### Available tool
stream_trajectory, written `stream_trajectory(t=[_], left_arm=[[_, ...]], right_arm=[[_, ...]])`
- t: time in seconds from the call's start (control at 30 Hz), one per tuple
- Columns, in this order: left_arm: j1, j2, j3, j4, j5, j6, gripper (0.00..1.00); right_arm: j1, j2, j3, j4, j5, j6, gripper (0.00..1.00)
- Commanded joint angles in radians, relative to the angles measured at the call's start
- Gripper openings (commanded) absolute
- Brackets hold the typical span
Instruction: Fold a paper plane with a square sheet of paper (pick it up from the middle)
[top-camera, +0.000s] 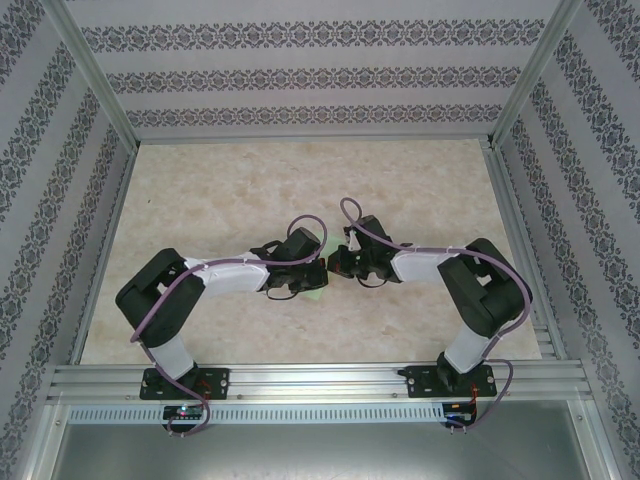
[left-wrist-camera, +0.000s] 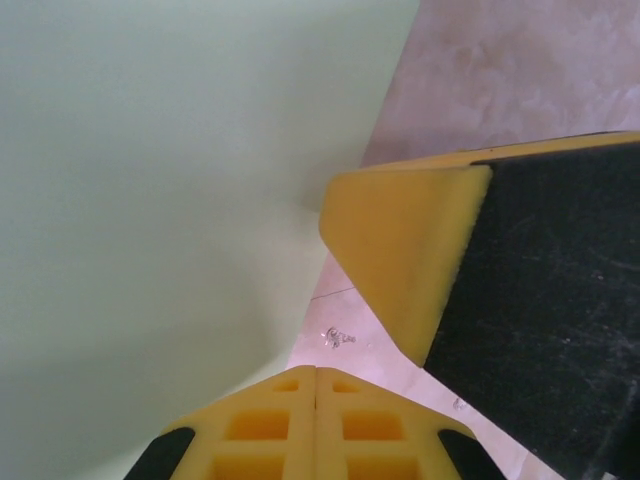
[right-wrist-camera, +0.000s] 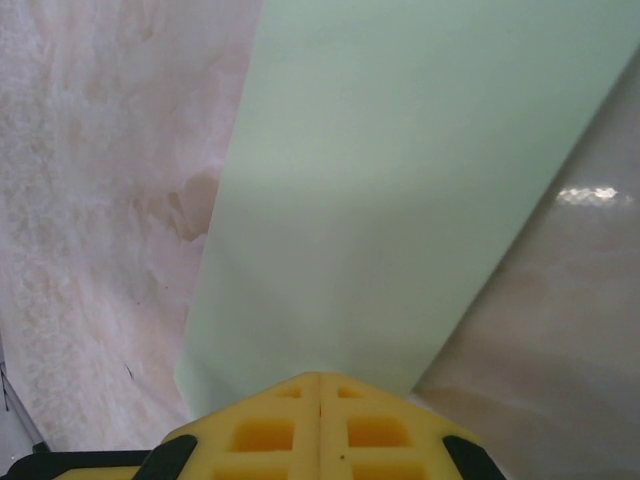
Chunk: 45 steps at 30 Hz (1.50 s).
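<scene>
2 yellow foam jaws pairs pressed together, pinching smooth pale-green paper sheet (right-wrist-camera: 400, 200) over marbled tabletop (right-wrist-camera: 90, 200).

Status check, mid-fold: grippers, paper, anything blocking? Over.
Left gripper shut on green paper. Right gripper shut on it too. Both crowd close together; no obstruction seen.

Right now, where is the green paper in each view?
Top external: green paper, a small sliver just below centre.
Left wrist: broad sheet across the left side.
Right wrist: wide band from bottom centre to the top right.
Shared landmark: marbled tabletop beside it.
</scene>
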Motion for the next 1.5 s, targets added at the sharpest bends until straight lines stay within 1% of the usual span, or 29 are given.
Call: stream_trajectory(t=[0.0,0.27,0.53,0.8,0.97,1.23,1.47], left_arm=[[-0.016,0.024,0.019,0.03,-0.023,-0.012,0.0],[-0.016,0.05,0.016,0.012,-0.021,-0.012,0.0],[-0.016,0.062,0.021,-0.067,-0.03,-0.013,0.0],[-0.015,0.076,0.024,-0.143,-0.034,-0.017,0.0],[-0.016,0.081,0.015,-0.154,-0.029,-0.017,0.0],[-0.016,0.094,0.008,-0.163,-0.018,-0.012,0.0],[-0.017,0.099,0.013,-0.182,-0.023,0.006,0.0]], right_arm=[[-0.007,0.027,0.038,0.02,-0.032,-0.027,0.0],[-0.009,0.064,0.048,-0.006,-0.028,-0.038,0.0],[-0.022,0.097,0.06,-0.04,0.003,-0.057,0.0],[-0.073,0.13,0.109,-0.092,0.043,-0.087,0.0],[-0.116,0.166,0.15,-0.124,0.06,-0.111,0.0],[-0.178,0.218,0.195,-0.135,0.056,-0.128,0.0],[-0.196,0.241,0.216,-0.135,0.026,-0.128,0.0]])
